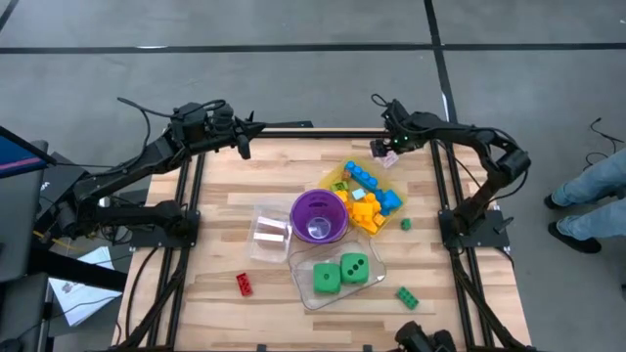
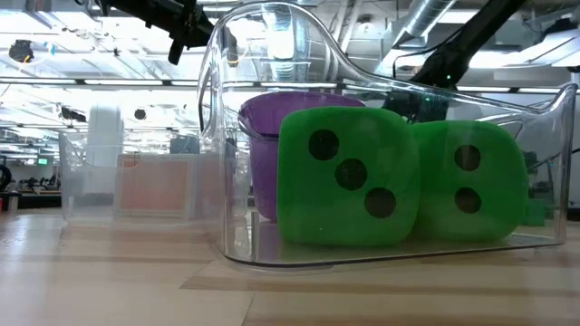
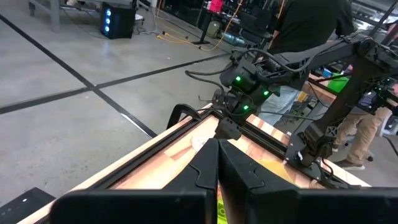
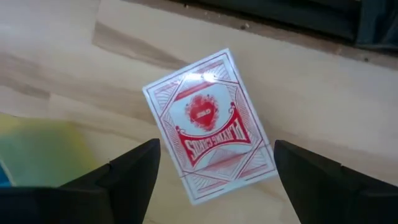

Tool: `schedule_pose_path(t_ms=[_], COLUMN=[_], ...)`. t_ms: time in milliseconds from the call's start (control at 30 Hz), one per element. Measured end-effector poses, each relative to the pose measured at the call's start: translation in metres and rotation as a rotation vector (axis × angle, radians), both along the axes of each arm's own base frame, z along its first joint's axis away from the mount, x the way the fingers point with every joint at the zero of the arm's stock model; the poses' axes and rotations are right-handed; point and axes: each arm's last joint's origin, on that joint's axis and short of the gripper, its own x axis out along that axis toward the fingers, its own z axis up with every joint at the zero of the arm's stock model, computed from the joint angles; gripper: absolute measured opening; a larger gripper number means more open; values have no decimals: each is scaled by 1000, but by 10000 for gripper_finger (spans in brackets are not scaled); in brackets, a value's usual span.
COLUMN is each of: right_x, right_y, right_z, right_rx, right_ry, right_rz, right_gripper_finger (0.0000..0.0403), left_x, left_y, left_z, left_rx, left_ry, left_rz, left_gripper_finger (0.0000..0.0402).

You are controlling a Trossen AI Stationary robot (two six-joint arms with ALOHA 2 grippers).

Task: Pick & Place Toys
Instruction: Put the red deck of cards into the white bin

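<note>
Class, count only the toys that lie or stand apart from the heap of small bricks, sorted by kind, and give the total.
Large green black-dotted plastic dice: 2
Small green plastic bricks: 2
Small red plastic brick: 1
Total: 5

A grey concrete floor [image 1: 293, 24] with dark lines surrounded the wooden table [image 1: 274, 196]. Ceiling lights and silver ducts [image 2: 435, 14] hung overhead. A person's legs [image 1: 587, 196] stood beyond the table's right edge. A blue-lit computer [image 3: 118, 18] sat on the floor.
</note>
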Motion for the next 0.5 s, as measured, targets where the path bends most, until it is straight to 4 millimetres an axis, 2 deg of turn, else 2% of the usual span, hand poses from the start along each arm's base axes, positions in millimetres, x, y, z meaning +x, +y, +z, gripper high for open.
schedule_pose_path(t_ms=[200, 500], right_x=[9, 14], right_y=[1, 1], right_z=[-13, -29], right_rx=[-11, 16], right_ry=[65, 119], right_rz=[113, 146], right_gripper_finger=[306, 306], left_x=[0, 0], left_y=[0, 0], left_z=[0, 0], left_rx=[-27, -49], left_ry=[-15, -28], left_rz=[5, 9], left_gripper_finger=[2, 2])
